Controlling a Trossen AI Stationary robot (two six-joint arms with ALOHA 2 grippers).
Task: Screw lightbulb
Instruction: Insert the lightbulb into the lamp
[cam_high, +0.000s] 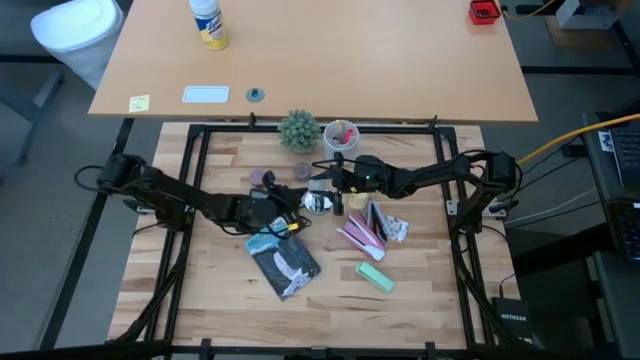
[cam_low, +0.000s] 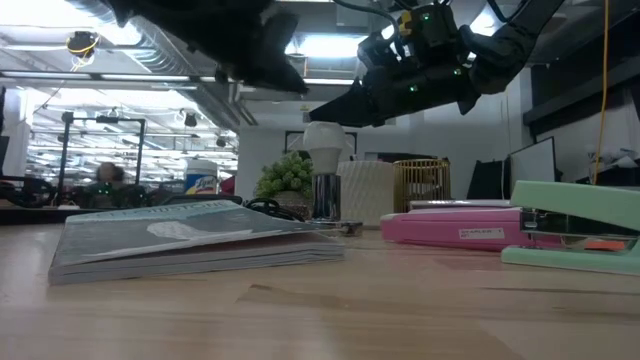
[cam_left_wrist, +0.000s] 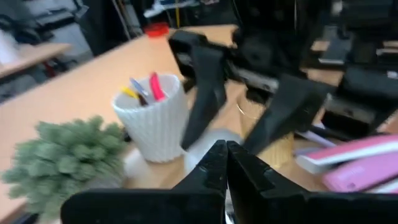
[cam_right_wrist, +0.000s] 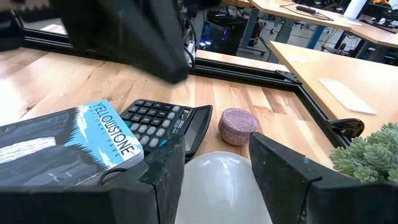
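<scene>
The lightbulb (cam_low: 323, 146), a small frosted white globe, stands upright with its lower end in a shiny silver holder (cam_low: 325, 196) near the table's middle (cam_high: 318, 200). My right gripper (cam_low: 322, 114) is open just above the globe. In the right wrist view its two fingers (cam_right_wrist: 163, 180) stand either side of the globe (cam_right_wrist: 217, 186); I see no touch. My left gripper (cam_left_wrist: 225, 163) is shut and empty, raised above the table just left of the bulb (cam_high: 292, 212).
A Yellowstone book (cam_high: 285, 262) and a calculator (cam_right_wrist: 158, 121) lie near the bulb on its near left. A pink stapler (cam_low: 460, 225) and a green stapler (cam_high: 375, 275) lie to the right. A white pen cup (cam_high: 341, 133), a small plant (cam_high: 298, 130) and a purple puck (cam_right_wrist: 237, 124) stand behind.
</scene>
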